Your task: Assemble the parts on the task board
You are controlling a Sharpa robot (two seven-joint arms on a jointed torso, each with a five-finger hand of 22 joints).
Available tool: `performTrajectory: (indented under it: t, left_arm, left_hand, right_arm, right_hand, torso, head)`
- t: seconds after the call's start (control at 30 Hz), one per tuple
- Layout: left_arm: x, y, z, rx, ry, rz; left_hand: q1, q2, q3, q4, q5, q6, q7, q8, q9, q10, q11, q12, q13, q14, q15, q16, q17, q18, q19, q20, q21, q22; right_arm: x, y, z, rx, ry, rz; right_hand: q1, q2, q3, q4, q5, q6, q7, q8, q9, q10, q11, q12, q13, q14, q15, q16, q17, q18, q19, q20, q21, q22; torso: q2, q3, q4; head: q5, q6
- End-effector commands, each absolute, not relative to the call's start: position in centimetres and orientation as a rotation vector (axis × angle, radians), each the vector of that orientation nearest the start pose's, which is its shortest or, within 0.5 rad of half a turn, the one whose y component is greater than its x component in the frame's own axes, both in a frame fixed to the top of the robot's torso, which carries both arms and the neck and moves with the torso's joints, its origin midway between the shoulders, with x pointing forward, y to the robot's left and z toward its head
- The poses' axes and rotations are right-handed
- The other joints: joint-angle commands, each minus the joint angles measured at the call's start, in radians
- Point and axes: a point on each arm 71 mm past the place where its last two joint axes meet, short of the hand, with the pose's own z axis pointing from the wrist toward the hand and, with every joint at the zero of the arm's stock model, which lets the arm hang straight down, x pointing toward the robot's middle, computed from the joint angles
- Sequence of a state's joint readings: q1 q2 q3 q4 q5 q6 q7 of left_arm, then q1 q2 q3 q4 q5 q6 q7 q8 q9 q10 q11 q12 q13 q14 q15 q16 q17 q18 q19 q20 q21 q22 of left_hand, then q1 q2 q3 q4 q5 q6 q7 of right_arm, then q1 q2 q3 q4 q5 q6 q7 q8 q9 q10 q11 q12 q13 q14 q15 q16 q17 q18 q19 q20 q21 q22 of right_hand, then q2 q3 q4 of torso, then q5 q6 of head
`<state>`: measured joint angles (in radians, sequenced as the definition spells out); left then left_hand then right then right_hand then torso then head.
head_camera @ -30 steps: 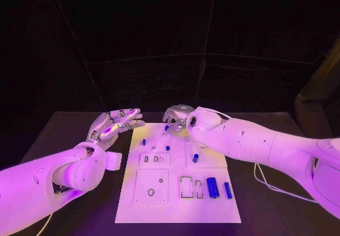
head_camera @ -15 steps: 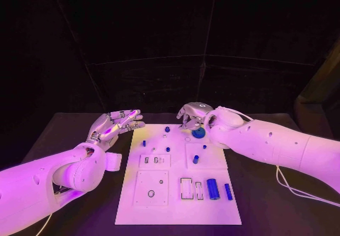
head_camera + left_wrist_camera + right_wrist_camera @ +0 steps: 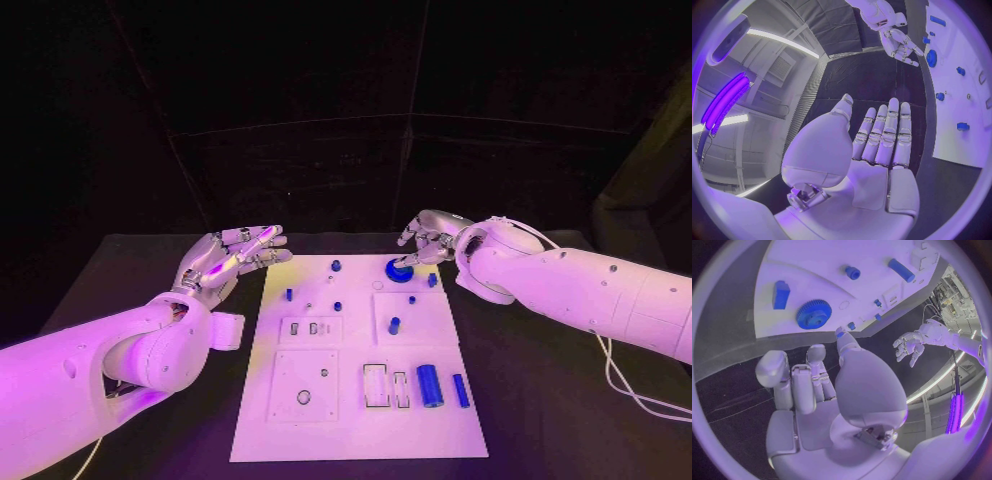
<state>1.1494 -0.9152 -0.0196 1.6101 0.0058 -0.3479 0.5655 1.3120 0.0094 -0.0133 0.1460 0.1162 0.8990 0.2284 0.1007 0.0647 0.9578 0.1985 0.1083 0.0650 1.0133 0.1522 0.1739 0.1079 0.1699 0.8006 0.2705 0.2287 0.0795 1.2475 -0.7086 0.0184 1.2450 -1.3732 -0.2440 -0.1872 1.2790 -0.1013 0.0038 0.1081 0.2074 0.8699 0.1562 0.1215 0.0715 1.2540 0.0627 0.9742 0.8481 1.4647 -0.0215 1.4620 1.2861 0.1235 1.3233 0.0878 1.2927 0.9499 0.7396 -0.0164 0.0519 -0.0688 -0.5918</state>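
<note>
- Fingers of my right hand [image 3: 430, 238] are loosely curled and apart, holding nothing; they hang just above the blue gear [image 3: 397, 269], and I cannot tell whether a fingertip brushes it.
- Gear sits flat on the task board [image 3: 433, 420] at about one o'clock from the board's middle; in the right wrist view it [image 3: 813, 314] lies just past my fingertips, with a blue block [image 3: 781, 295] beside it.
- My left hand [image 3: 231, 255] is wide open, fingers straight and close together, palm sideways, empty; it floats off the board's far left corner, at about ten o'clock from the middle.
- In the left wrist view my left palm [image 3: 861, 165] is bare, and the board's edge runs well apart from the fingers.
- Small blue pegs [image 3: 336, 264] stand near the far edge at twelve o'clock; another short peg [image 3: 395, 325] stands near the middle.
- A big blue cylinder [image 3: 430, 385] and a thinner blue rod [image 3: 462, 390] lie side by side at about four o'clock, near the board's right edge.
- Black table [image 3: 548, 400] stretches open on both sides of the board; the small white block [image 3: 225, 331] by my left wrist is part of my arm.
</note>
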Motion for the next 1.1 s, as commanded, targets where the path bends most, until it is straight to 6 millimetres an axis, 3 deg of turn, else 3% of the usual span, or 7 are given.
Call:
performTrajectory:
  t: [0.03, 0.27, 0.37, 0.53, 0.8, 1.1]
  left_arm:
    - [46.8, 22.2, -17.5, -1.057, 1.258, -1.630]
    - [47.0, 21.8, -17.6, -1.057, 1.262, -1.635]
    - [47.0, 21.8, -17.6, -1.059, 1.263, -1.631]
    - [47.1, 21.9, -17.7, -1.061, 1.263, -1.625]
    - [47.1, 22.1, -17.7, -1.062, 1.261, -1.618]
    - [47.2, 22.2, -17.7, -1.063, 1.259, -1.612]
  left_hand:
    - [0.000, 0.014, 0.000, -0.009, -0.003, -0.006, 0.022, -0.005, -0.001, -0.006, 0.002, -0.006, -0.001, 0.000, 0.007, -0.005, -0.001, 0.014, 0.007, 0.002, -0.005, -0.001]
    - [0.002, 0.015, 0.000, -0.010, -0.002, -0.006, 0.021, -0.005, -0.001, -0.006, 0.002, -0.006, -0.001, 0.001, 0.006, -0.006, -0.001, 0.014, 0.008, 0.002, -0.006, -0.002]
    - [0.003, 0.016, 0.001, -0.011, -0.002, -0.006, 0.021, -0.005, -0.001, -0.006, 0.002, -0.006, -0.001, 0.001, 0.006, -0.006, -0.001, 0.014, 0.008, 0.002, -0.006, -0.002]
    - [0.005, 0.018, 0.002, -0.014, -0.002, -0.006, 0.021, -0.006, 0.000, -0.006, 0.002, -0.007, -0.001, 0.002, 0.006, -0.007, -0.001, 0.014, 0.009, 0.002, -0.007, -0.003]
    - [0.007, 0.019, 0.003, -0.017, -0.002, -0.006, 0.021, -0.007, 0.000, -0.006, 0.002, -0.008, -0.001, 0.003, 0.006, -0.007, -0.001, 0.015, 0.009, 0.002, -0.008, -0.004]
    - [0.012, 0.023, 0.006, -0.023, -0.002, -0.006, 0.021, -0.009, 0.000, -0.007, 0.002, -0.010, -0.001, 0.004, 0.006, -0.009, -0.001, 0.015, 0.011, 0.002, -0.010, -0.005]
  right_arm:
    - [55.2, -22.4, -16.8, 0.068, 1.782, 0.424]
    - [55.3, -21.6, -17.0, 0.008, 1.788, 0.356]
    - [55.3, -21.3, -17.0, -0.012, 1.790, 0.348]
    - [55.4, -21.3, -17.1, -0.026, 1.796, 0.334]
    - [55.4, -21.2, -17.2, -0.045, 1.811, 0.331]
    - [55.6, -21.4, -17.4, -0.053, 1.828, 0.324]
  right_hand:
    - [0.026, -0.002, -0.025, 0.033, 0.008, -0.009, 0.002, 0.011, 0.000, 0.013, 0.006, 0.081, 0.093, 0.063, 0.010, 0.017, 0.038, -0.014, 0.009, 0.003, 0.012, 0.019]
    - [0.057, 0.009, -0.036, 0.052, 0.047, -0.005, 0.002, 0.031, 0.001, 0.032, 0.005, 0.157, 0.184, 0.072, 0.011, 0.042, 0.098, -0.020, 0.019, 0.005, 0.034, 0.057]
    - [0.065, 0.013, -0.038, 0.055, 0.049, -0.013, 0.004, 0.032, 0.000, 0.039, 0.007, 0.178, 0.209, 0.073, 0.012, 0.045, 0.107, -0.021, 0.020, 0.006, 0.037, 0.061]
    - [0.074, 0.019, -0.040, 0.057, 0.053, -0.013, 0.004, 0.037, 0.000, 0.044, 0.008, 0.197, 0.231, 0.074, 0.014, 0.049, 0.115, -0.022, 0.021, 0.008, 0.042, 0.068]
    - [0.085, 0.025, -0.040, 0.057, 0.060, -0.008, 0.003, 0.046, 0.002, 0.051, 0.007, 0.215, 0.252, 0.074, 0.013, 0.050, 0.120, -0.022, 0.022, 0.008, 0.045, 0.073]
    - [0.099, 0.038, -0.039, 0.053, 0.065, 0.001, 0.001, 0.057, 0.003, 0.055, 0.005, 0.230, 0.270, 0.075, 0.012, 0.052, 0.124, -0.023, 0.021, 0.008, 0.049, 0.078]
  torso:
    - [0.001, 0.0004, 0.0016]
    - [0.001, -0.0025, 0.0037]
    - [0.001, -0.0016, 0.0038]
    - [0.000, -0.0029, 0.0056]
    - [0.000, -0.0023, 0.0030]
    - [0.000, -0.0022, 0.0037]
  head:
    - [-0.004, -0.001]
    - [0.002, -0.004]
    - [0.004, -0.005]
    - [0.000, -0.008]
    - [0.002, -0.011]
    - [-0.008, -0.020]
